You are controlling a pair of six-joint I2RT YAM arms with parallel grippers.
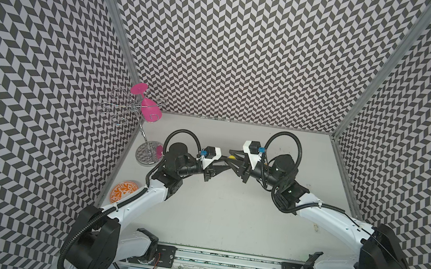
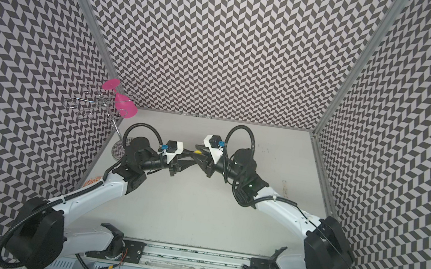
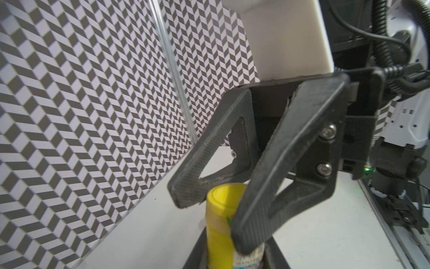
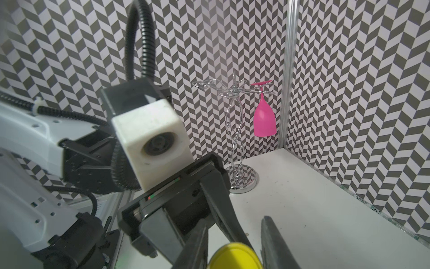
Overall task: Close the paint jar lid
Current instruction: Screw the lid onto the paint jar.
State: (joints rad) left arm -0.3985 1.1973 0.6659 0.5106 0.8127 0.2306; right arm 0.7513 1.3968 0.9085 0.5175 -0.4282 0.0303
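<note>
In both top views left gripper [image 1: 228, 163] and right gripper [image 1: 234, 158] meet tip to tip at centre. Open white table [image 1: 226, 214] lies below them, and a chrome wire rack [image 1: 137, 110] with a pink glass [image 1: 150, 109] stands upper left.

Left wrist, lower centre: the left gripper clamps the upright yellow jar [image 3: 218, 233]. The right gripper's textured black fingers [image 3: 193, 172] are closed on its round lid [image 3: 223, 193].

Right wrist: the lid sits at the bottom edge between both fingers, with scuffed table and chevron walls [image 4: 349, 69] behind.
</note>
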